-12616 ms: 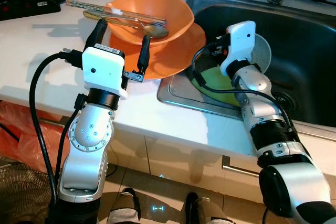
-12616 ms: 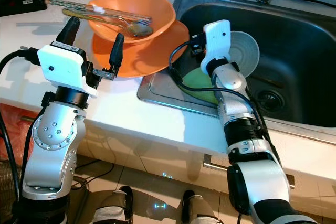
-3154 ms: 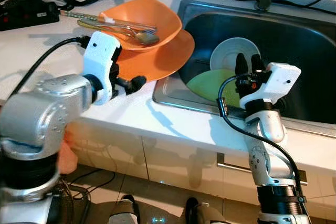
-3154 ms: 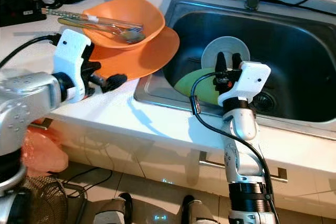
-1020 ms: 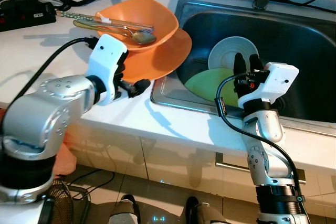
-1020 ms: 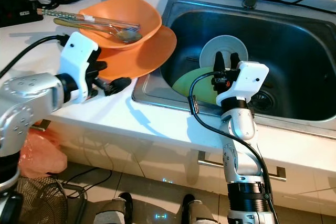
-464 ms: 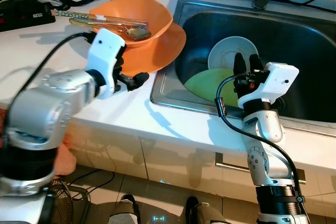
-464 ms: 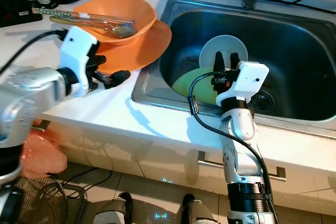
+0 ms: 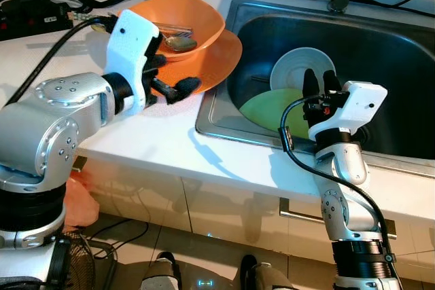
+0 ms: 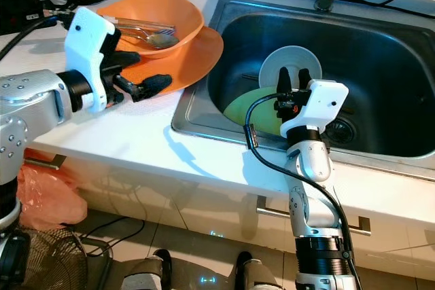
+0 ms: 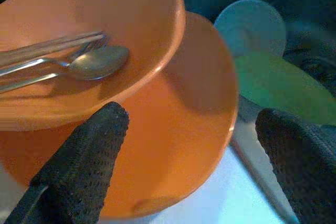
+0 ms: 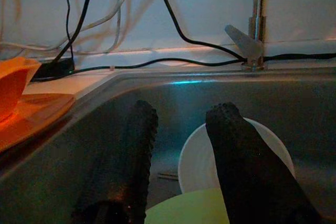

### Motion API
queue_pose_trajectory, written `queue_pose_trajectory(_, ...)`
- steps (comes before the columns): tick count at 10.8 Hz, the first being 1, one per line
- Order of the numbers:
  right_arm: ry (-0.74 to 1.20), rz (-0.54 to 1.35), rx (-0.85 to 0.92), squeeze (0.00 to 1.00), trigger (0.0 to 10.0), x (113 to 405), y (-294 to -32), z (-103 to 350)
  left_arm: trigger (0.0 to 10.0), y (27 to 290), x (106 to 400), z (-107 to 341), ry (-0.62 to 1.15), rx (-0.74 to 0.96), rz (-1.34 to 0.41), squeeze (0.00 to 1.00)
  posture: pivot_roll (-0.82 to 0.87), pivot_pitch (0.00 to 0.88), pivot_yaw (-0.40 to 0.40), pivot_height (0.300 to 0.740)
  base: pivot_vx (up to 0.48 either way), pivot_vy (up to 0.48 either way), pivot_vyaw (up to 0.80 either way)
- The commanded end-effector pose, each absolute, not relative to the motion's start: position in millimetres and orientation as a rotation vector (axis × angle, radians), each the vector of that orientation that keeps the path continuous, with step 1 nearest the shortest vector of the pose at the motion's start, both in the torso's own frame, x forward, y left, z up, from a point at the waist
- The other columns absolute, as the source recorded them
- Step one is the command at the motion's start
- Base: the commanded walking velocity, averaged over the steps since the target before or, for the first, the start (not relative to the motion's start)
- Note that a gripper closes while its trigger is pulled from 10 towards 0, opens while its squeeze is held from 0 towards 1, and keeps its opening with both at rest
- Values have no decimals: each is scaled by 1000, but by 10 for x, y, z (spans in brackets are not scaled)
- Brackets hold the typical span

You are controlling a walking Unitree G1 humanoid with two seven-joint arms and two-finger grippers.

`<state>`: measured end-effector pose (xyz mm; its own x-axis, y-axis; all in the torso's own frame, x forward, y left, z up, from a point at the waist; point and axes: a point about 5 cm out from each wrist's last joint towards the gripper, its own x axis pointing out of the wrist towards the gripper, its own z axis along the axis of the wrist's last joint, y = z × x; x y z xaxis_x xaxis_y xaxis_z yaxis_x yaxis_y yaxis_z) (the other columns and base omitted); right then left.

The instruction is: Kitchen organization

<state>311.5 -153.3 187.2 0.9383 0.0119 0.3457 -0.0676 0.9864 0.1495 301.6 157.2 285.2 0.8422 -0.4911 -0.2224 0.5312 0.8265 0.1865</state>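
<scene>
1. Since a moment ago our left gripper (image 9: 171, 76) has come down a little and moved in over the near rim of the orange plate (image 9: 217, 56); our right gripper (image 9: 318, 83) has stayed where it was.
2. We see our left gripper's two black fingers (image 11: 86, 156) spread wide apart, holding nothing, with the plate's near rim lying in the gap between them.
3. We see the orange plate sitting on the white worktop (image 9: 163, 144) right at the sink's (image 9: 224, 117) left edge, with part of the plate hanging out over the sink.
4. An orange bowl (image 9: 180, 22) sits on the back part of the plate, and a spoon (image 11: 92, 64) and other cutlery lie in it, with their long way pointing off toward the worktop's left side.
5. Our left arm is the nearer one to the plate, so we think it is the one to grab the rim.
6. Our right gripper stands over the sink with its fingers (image 12: 134, 166) a little apart and holding nothing.
7. Past it in the sink a green plate (image 9: 268, 106) lies low, and a white plate (image 9: 299, 66) leans just behind it.
</scene>
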Motion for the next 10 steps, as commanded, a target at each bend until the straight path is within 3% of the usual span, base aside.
queue_pose_trajectory(1,-267,15,157,0,10000,3109,-1607,1680,10000,1578,3029,2838,174,261,-534,0,165,224,-4,740,0,0,0)
queue_pose_trajectory(5,-260,9,151,0,10000,3101,-1626,1671,10000,1624,3103,2669,239,257,-485,0,158,233,-7,740,0,0,0)
queue_pose_trajectory(10,-255,7,153,0,10000,3090,-1622,1661,10000,1589,3337,2570,185,116,-388,0,146,237,-10,740,0,0,0)
